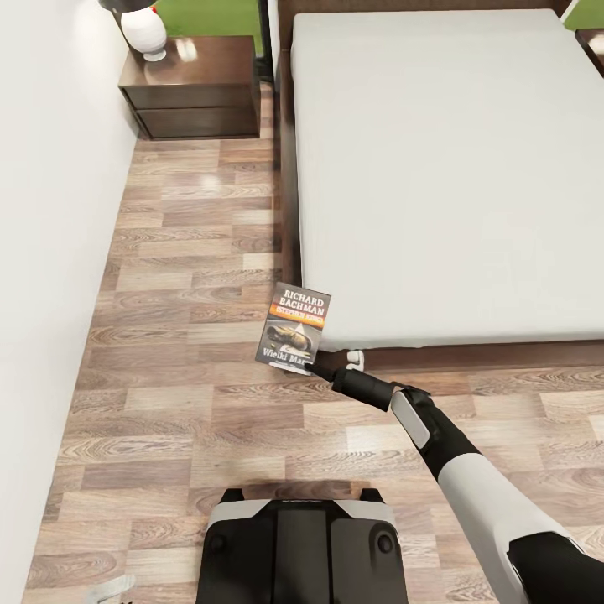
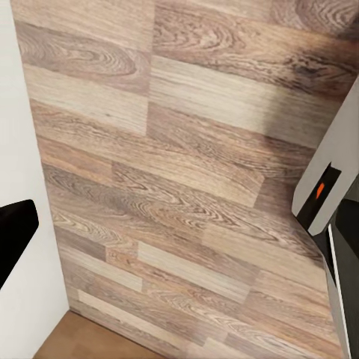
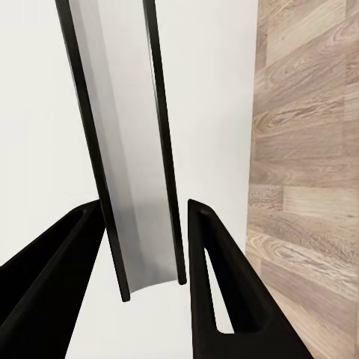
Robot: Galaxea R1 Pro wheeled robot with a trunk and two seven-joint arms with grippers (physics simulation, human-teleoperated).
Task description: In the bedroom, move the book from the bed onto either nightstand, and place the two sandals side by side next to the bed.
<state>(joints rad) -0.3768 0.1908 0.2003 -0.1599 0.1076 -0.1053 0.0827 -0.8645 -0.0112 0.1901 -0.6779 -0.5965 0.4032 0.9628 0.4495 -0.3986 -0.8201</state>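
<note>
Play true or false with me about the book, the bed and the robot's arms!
1. The right tool holds the book. True; in the right wrist view the book sits between its fingers.
2. The book lies flat on the bed. False: it is held beside the bed's corner, over the floor.
3. A white lamp stands on the nightstand. True.
4. The nightstand stands right of the bed. False: it stands left of it, by the wall.
5. The book's cover says RICHARD BACHMAN. True.
</note>
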